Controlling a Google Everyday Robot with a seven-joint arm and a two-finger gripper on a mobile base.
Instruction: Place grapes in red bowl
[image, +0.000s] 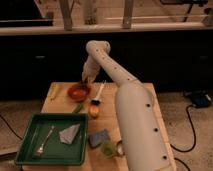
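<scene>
One hand (87, 80) just above one red bowl (77, 93)

My smooth cream-white tubular arm (134, 117) carries small dark dots; its dark pincer (87, 79) sits left of centre over the wooden desk (57, 102).

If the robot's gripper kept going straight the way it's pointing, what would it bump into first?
Probably the red bowl. The gripper points downward just above the bowl's back-right rim. Depth is unclear from one view, so it might hit the table instead.
</scene>
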